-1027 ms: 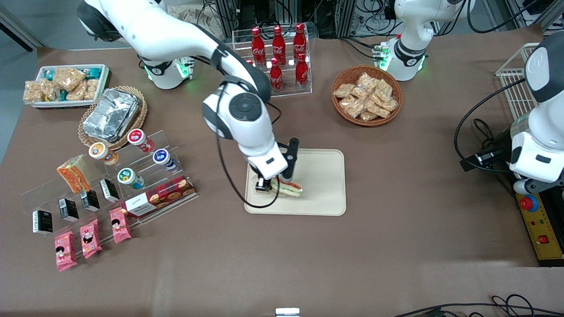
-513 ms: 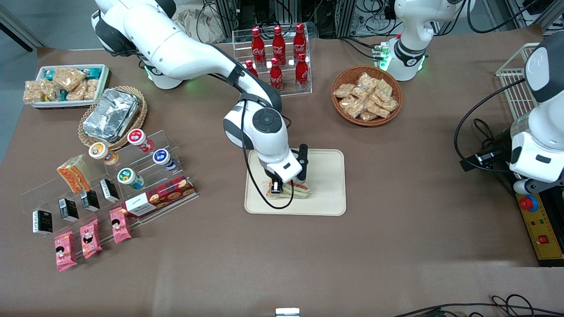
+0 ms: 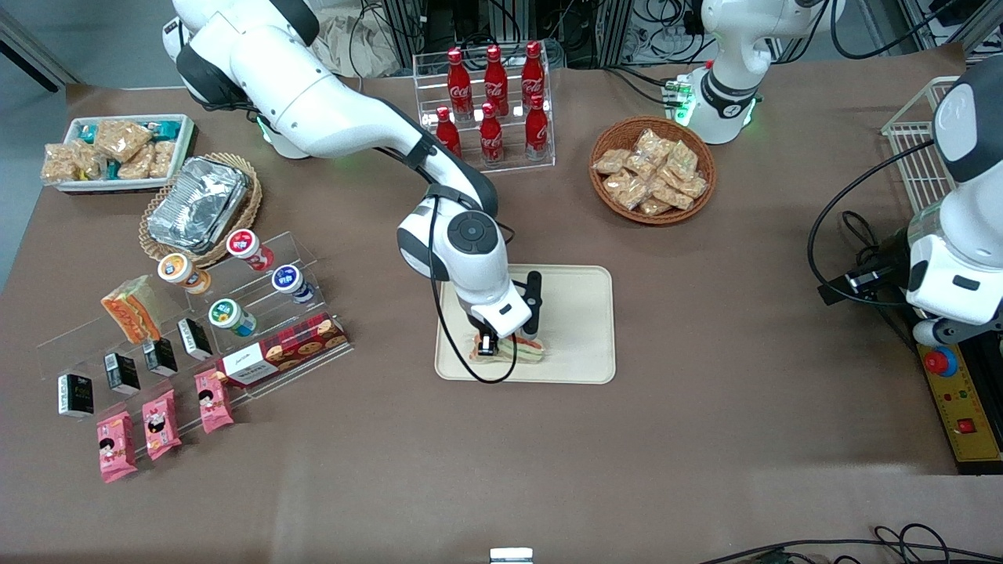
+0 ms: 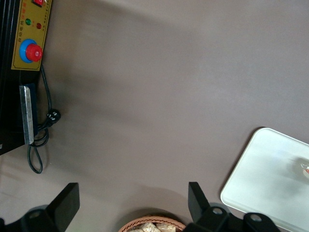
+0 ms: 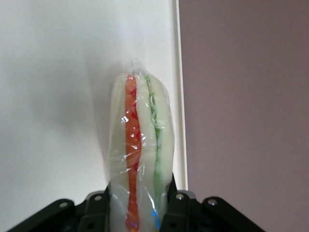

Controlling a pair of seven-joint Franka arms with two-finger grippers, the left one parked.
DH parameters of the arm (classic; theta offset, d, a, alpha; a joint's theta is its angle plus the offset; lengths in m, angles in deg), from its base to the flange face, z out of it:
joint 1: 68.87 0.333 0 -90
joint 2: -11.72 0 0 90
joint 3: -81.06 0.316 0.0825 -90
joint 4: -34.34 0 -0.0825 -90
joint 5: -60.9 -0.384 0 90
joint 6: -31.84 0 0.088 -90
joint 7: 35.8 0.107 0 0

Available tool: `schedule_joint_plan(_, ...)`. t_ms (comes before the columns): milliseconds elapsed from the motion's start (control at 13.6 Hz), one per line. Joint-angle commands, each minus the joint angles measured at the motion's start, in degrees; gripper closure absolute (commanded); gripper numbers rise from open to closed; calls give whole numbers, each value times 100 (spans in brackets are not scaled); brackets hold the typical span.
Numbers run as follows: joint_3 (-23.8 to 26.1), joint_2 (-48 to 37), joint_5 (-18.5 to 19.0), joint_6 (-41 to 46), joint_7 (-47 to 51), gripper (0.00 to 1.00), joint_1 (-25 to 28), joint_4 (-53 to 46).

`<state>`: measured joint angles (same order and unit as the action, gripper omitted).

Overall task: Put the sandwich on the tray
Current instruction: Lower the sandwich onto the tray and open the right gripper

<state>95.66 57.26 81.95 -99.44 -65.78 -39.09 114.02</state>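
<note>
Foil container [image 3: 196, 202]: sits in a wicker basket [image 3: 238, 223] toward the working arm's end of the table, at about 10 o'clock from the tray.
Small sandwich wedge [image 3: 129, 309]: orange-faced, on the clear plastic shelf [image 3: 258, 325] nearer the front camera than the foil container.
Gripper [image 3: 501, 345]: low over the tray, its two fingers closed against the flat sides of the sandwich, as the wrist view shows.
Sandwich [image 5: 140, 153]: clear-wrapped, red and green stripes showing, over the tray's surface close to the rim nearest the front camera; whether it touches the tray I cannot tell.
Tray [image 3: 580, 313]: cream, flat on the brown table [image 3: 705, 439].
Snack basket [image 3: 653, 170]: at about 1 o'clock from the tray.
</note>
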Motion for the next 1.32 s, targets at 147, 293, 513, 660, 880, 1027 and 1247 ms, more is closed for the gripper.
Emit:
schedule_joint_plan(147,-71,219,127,-239,300,58,37,-146)
schedule_joint_plan(293,-89,228,127,-240,397,55,37,-138)
schedule_joint_plan(513,-89,228,92,-249,397,52,37,-146)
schedule_joint_plan(660,-89,219,83,-257,415,27,37,-146)
schedule_joint_plan(880,-89,202,74,-266,415,15,28,-137)
schedule_joint_plan(1027,-72,158,66,-266,415,2,-24,-146)
schedule_joint_plan(1247,-45,-17,-13,-205,406,2,-68,-138)
